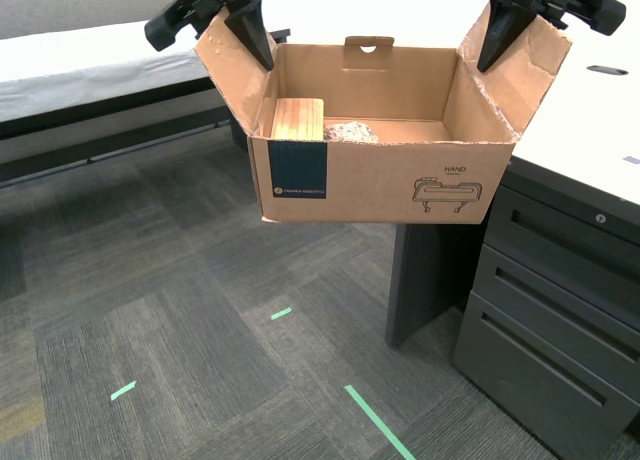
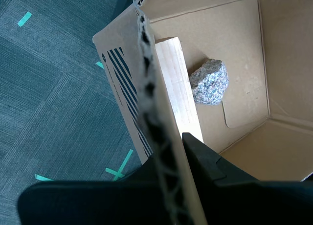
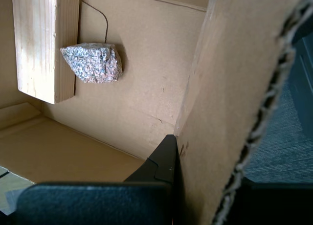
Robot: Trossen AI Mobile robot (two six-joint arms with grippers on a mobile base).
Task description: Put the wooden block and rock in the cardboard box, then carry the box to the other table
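The cardboard box (image 1: 380,185) hangs in the air above the carpet, held by its two side flaps. Inside it the wooden block (image 1: 298,120) stands at the end toward the exterior view's left, and the rock (image 1: 350,132) lies right beside it. My second gripper (image 1: 245,30) is shut on the flap (image 2: 146,88) at the exterior view's left, close to the block (image 2: 178,93) and rock (image 2: 209,81). My first gripper (image 1: 500,35) is shut on the flap (image 3: 230,88) at the exterior view's right, far from the block (image 3: 44,44) and rock (image 3: 93,62). The other table (image 1: 90,70), draped in white, stands at the exterior view's back left.
A smooth pale desk (image 1: 590,110) with grey drawers (image 1: 560,320) stands at the exterior view's right, just behind the box. Grey carpet with green tape marks (image 1: 375,420) lies below.
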